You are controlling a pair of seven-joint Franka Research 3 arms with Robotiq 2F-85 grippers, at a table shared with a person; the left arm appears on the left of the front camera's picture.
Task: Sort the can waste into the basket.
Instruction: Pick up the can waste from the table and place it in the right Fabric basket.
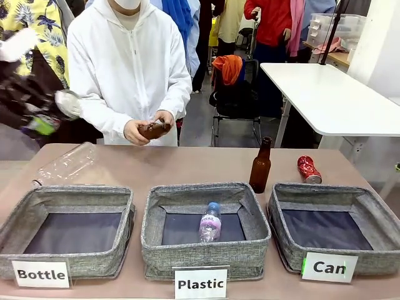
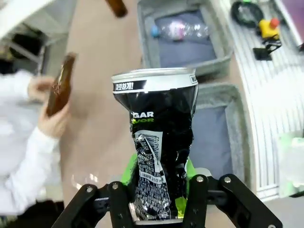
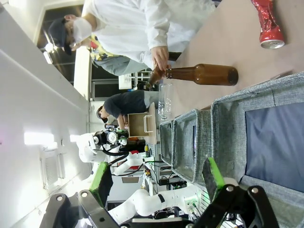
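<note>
Dark crushed can (image 2: 159, 142) clamped in left jaws, red can (image 1: 309, 169) behind basket (image 1: 331, 190)

Right gripper (image 3: 157, 183) spread wide, facing grey woven-fabric basket (image 3: 225, 137) (dark floor); brown glass bottle (image 3: 204, 74) standing near rim, crushed red can (image 3: 268, 23) beyond.

The table (image 1: 187, 165) is being lit brightly and evenly from above; soft shadows are being cast inside the "Plastic" basket (image 1: 206, 249). Far left of that basket, the left arm (image 1: 25, 94) is being smeared by blur.
</note>
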